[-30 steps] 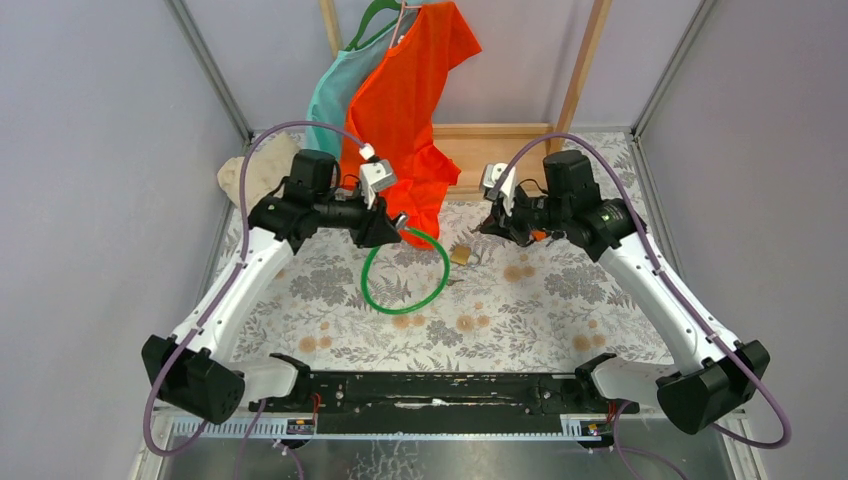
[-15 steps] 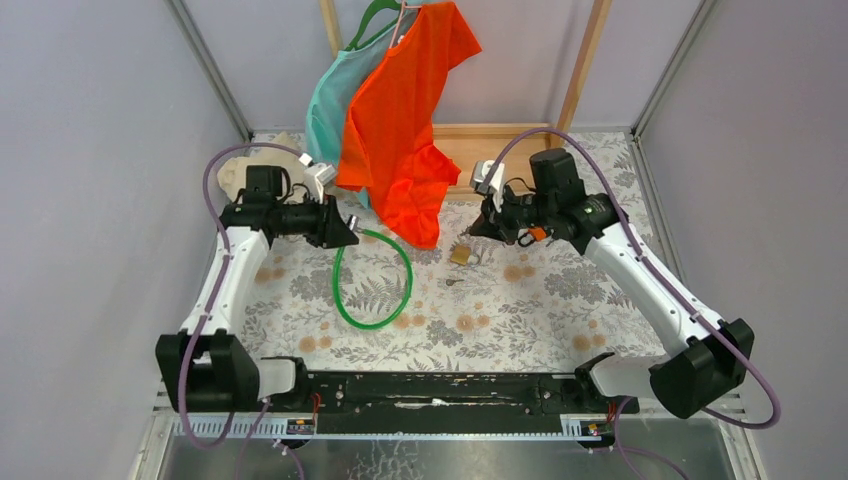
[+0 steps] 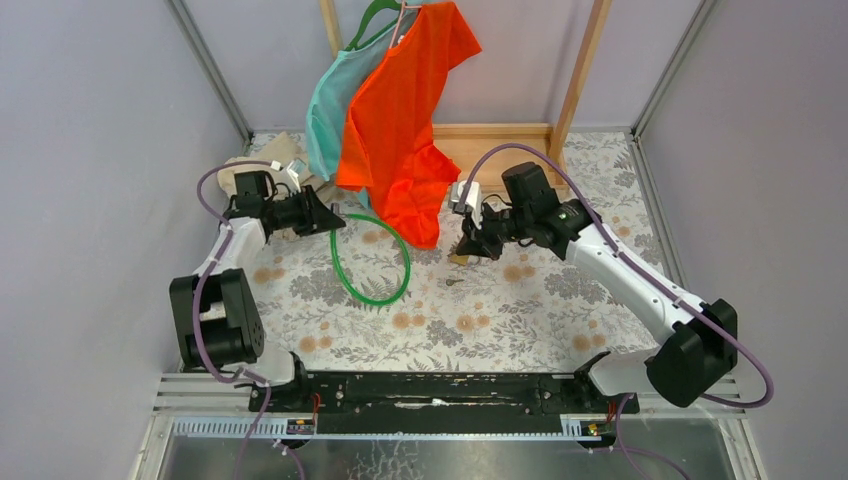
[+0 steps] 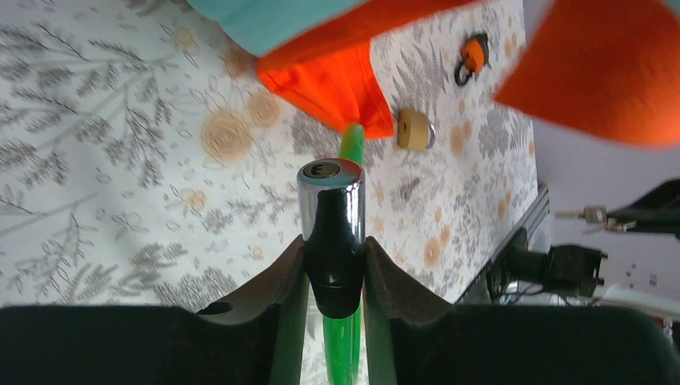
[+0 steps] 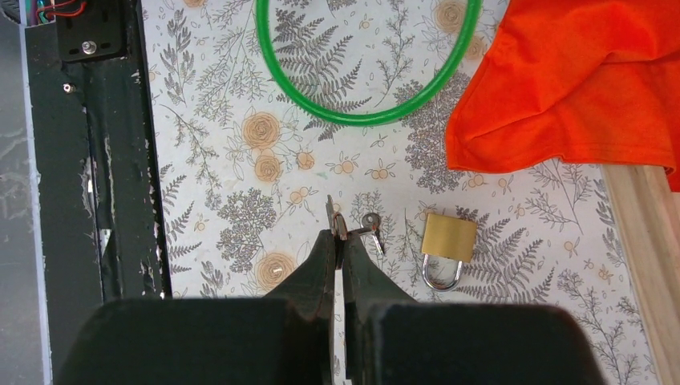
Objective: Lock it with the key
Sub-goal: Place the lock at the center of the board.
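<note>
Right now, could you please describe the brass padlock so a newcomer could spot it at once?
Start at the orange shirt hanging at the back of the flowered table; just off its lower hem, right of the green cable loop, lies the brass padlock. Its squarish gold body and silver shackle set it apart from the tiny bare keys beside it.

Small pale mark, perhaps a letter E, stamped on dark round end face of chrome lock barrel; too small to read with certainty. No other legible text, number or brand anywhere around that barrel.
</note>
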Robot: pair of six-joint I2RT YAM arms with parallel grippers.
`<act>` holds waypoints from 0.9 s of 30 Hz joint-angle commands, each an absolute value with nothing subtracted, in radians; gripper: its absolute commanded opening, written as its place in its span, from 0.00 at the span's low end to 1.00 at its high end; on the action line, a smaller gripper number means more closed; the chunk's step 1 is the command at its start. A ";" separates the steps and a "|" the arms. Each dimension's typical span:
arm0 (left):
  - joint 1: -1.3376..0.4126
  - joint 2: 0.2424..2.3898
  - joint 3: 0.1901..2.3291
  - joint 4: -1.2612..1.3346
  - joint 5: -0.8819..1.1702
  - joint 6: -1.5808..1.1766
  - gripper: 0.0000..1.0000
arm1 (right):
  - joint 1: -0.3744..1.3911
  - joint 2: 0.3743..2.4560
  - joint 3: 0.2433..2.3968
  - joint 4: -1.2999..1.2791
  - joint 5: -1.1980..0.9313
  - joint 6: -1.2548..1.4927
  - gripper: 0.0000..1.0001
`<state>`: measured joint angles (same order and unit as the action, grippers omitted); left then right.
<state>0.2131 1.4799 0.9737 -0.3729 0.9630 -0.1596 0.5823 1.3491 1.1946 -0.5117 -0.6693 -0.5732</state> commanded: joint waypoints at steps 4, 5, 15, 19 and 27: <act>0.193 1.581 0.972 -0.111 0.855 -0.285 0.22 | 0.602 1.375 1.194 -0.455 -0.660 -0.541 0.00; 0.192 1.591 0.967 -0.113 0.842 -0.277 0.24 | 0.603 1.378 1.192 -0.454 -0.657 -0.543 0.00; 0.189 1.710 0.990 -0.241 0.727 -0.151 0.44 | 0.619 1.423 1.193 -0.442 -0.657 -0.541 0.00; 0.190 1.753 1.011 -0.277 0.697 -0.103 0.50 | 0.632 1.448 1.199 -0.450 -0.656 -0.540 0.00; 0.192 1.742 1.020 -0.309 0.583 -0.043 0.65 | 0.665 1.473 1.178 -0.421 -0.638 -0.515 0.00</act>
